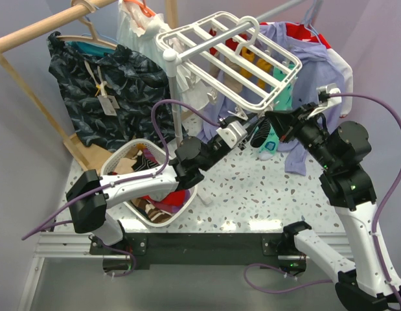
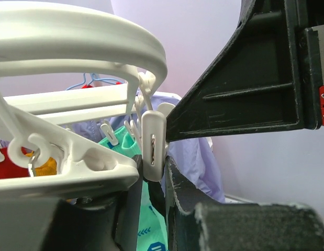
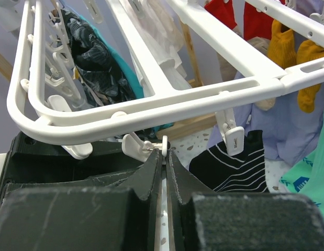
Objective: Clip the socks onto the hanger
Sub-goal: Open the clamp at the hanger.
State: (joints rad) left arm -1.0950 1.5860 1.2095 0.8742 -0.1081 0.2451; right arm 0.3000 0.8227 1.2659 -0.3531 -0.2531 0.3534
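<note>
At the near edge: left arm and right arm rise from their bases and meet under the hanger.
Worktop: pale and speckled.
Basket: white, on the worktop's left, just beside the left arm, with mixed clothes inside.
Left gripper: reaches up from below; jaws narrowed and pinching the lower end of a clip, one face on each side of it.
Clip: small, white, upright, with a wire spring; it hangs from the hanger's near rim.
Right gripper: jaws pressed together, only a sliver between them; their tips touch the clip's upper part from the side. I cannot tell whether they catch anything.
Hanger: white grid frame, raised above the worktop and tilted; more small clips dangle from its bars.
Teal sock: hangs below the hanger's near corner, just beside the two grippers.
Striped cloth: black with white lines, below another small clip, near the teal sock.
Socks: red with tan lower ends, hanging under the hanger's far bars, beyond both grippers.
Mustard socks: just beside the red ones.
Shirt: lavender, behind the hanger on the right.
Dark garment: hangs from the wooden rail at the far left.
</note>
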